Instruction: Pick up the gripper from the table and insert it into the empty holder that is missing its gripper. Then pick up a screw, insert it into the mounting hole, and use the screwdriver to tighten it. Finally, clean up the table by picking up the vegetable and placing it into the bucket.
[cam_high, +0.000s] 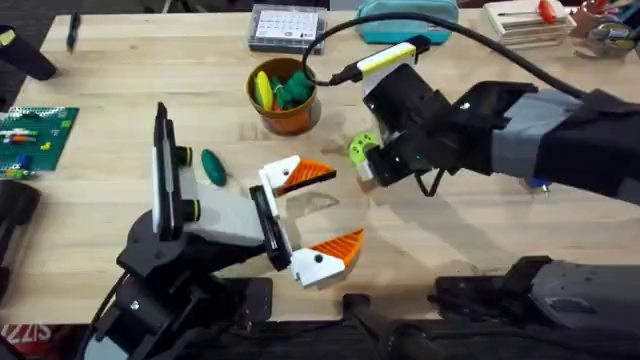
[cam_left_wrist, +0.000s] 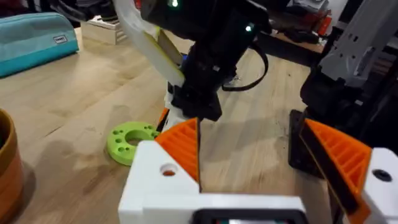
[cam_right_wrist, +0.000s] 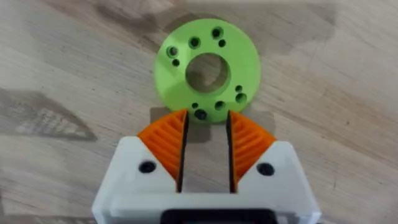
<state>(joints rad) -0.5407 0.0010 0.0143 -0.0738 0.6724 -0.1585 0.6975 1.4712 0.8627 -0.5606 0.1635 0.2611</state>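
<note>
The lime-green holder (cam_high: 362, 150) lies flat on the table right of centre. My right gripper (cam_right_wrist: 205, 140) hangs over the holder's (cam_right_wrist: 208, 65) near rim, its orange pads (cam_right_wrist: 166, 143) a narrow gap apart with bare wood between them. My left gripper (cam_high: 338, 208) stands wide open just short of the holder (cam_left_wrist: 130, 140), with nothing between its fingers. The dark-green vegetable (cam_high: 212, 166) rests on the table beside the left arm. Behind it stands the orange bucket (cam_high: 285, 105), holding yellow and green toys. The loose gripper, the screw and the screwdriver are out of view.
A teal pouch (cam_high: 405, 20) and a clear parts box (cam_high: 288, 25) sit at the back edge. A green toy-brick baseplate (cam_high: 35, 135) lies at the far left, with a black marker (cam_high: 72, 30) behind it. The right arm's cable arcs over the bucket.
</note>
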